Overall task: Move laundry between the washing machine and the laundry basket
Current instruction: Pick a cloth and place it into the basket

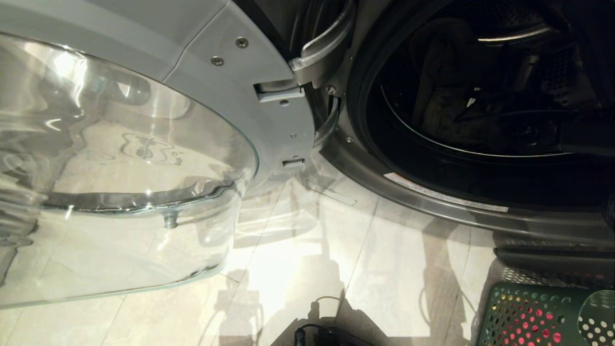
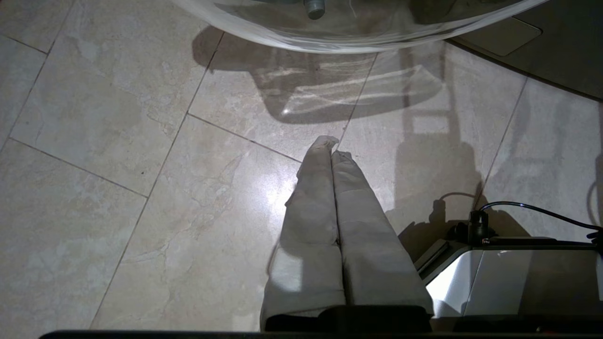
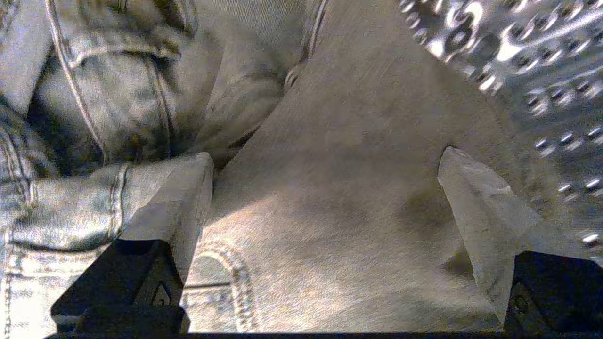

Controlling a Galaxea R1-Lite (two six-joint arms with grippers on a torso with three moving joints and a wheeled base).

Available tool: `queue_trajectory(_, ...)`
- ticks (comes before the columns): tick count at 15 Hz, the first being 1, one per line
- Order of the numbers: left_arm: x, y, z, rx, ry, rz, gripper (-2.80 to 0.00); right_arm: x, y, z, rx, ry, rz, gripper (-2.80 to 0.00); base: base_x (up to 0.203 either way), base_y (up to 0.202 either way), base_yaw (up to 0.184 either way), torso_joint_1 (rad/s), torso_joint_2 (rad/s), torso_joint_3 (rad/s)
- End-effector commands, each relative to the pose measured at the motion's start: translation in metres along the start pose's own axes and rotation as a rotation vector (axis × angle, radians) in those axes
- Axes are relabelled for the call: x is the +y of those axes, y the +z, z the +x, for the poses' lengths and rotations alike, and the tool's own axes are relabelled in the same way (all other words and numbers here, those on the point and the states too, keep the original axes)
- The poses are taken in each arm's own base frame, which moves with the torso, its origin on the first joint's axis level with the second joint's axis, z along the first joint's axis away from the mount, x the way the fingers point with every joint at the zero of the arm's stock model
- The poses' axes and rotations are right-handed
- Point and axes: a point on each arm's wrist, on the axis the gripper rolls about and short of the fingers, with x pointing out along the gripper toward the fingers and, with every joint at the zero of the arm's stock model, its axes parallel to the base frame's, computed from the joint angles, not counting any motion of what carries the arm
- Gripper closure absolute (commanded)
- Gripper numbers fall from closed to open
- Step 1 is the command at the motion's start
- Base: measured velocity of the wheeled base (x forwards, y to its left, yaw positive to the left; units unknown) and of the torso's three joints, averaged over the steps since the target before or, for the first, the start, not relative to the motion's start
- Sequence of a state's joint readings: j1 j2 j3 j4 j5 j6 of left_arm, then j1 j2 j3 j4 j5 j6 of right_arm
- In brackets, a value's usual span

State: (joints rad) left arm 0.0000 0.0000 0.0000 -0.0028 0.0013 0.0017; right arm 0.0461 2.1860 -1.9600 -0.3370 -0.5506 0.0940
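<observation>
The washing machine [image 1: 365, 168] stands with its round glass door [image 1: 120, 168] swung open to the left. In its dark drum lies a faded grey-green denim garment [image 1: 437, 77]. My right gripper [image 3: 327, 155] is inside the drum, open, its two fingertips [image 3: 464, 188] spread wide and resting against the denim garment [image 3: 330, 212], with nothing clamped between them. The green laundry basket [image 1: 499, 307] sits on the floor at the lower right, and red cloth [image 1: 533, 323] shows through its holes. My left gripper [image 2: 331, 153] hangs shut and empty over the floor tiles.
The open door's glass bowl [image 2: 358, 28] juts out over the tiled floor [image 1: 384, 269] to the left of the drum opening. The perforated drum wall [image 3: 532, 61] is close beside the right gripper. My own base with a black cable [image 2: 518, 254] is at the near edge.
</observation>
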Motion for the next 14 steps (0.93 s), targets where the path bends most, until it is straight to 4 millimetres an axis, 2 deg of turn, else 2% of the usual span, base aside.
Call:
queue_trajectory(1, 0.0, 0.0, 0.0, 0.0, 0.0, 0.0, 0.0, -0.002, 0.007, -0.002, -0.016, -0.003, 0.0, -2.8, 0.0, 0.0, 0.0, 0.0, 0.0, 0.0)
queue_trajectory(9, 0.0, 0.0, 0.0, 0.001, 0.0, 0.0, 0.0, -0.013, 0.009, 0.005, -0.054, -0.049, -0.052, -2.8, 0.0, 0.0, 0.0, 0.0, 0.0, 0.0)
queue_trajectory(14, 0.0, 0.0, 0.0, 0.001, 0.0, 0.0, 0.0, -0.014, -0.001, 0.013, -0.051, -0.068, -0.077, -2.8, 0.0, 0.0, 0.0, 0.0, 0.0, 0.0)
